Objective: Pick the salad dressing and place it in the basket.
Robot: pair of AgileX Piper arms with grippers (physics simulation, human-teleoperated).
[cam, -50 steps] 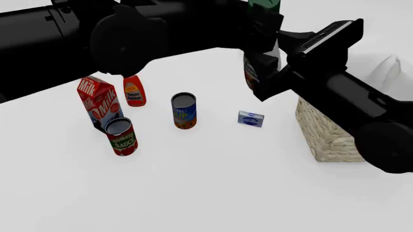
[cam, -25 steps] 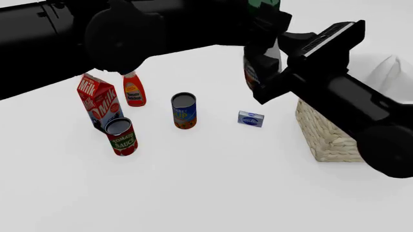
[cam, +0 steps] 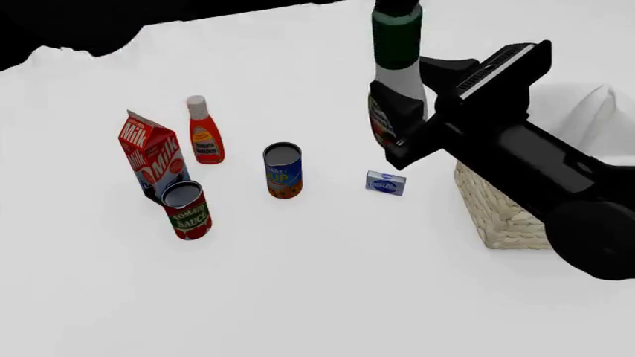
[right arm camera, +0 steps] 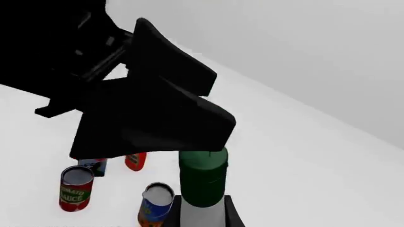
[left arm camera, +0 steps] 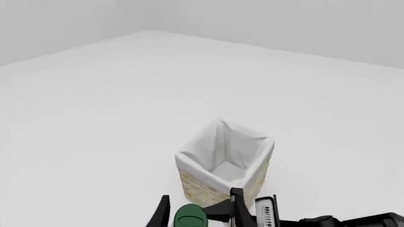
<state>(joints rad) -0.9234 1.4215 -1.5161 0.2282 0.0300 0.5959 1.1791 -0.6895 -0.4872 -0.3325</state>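
— At the right side of the front view, what takes up the most room?

— A black arm, the right one, runs from the lower right corner up toward the top centre. Behind it sits the basket (cam: 501,212), its woven wall showing at the right edge and its white cloth lining above that. The left wrist view shows the basket (left arm camera: 224,163) from above, with nothing in it.

— And the salad dressing?

— The bottle (cam: 395,71) stands upright at the top centre of the front view, lifted off the table, left of the basket and not over it. The right gripper (cam: 402,123) is pinching it around the labelled body, fingers pressed on either side, the green cap sticking up free. The right wrist view shows the same cap (right arm camera: 203,177) rising between the two black fingers.

— The left gripper?

— Its fingers (left arm camera: 162,215) peek in at the bottom of the left wrist view, spread apart either side of the cap without touching it.

— What else is on the table?

— At the left, a milk carton (cam: 151,156), then a red ketchup bottle (cam: 204,140), a tomato sauce can (cam: 187,210), a blue can (cam: 282,170) in the middle, and smallest, a little blue box (cam: 385,182) just below the held bottle.
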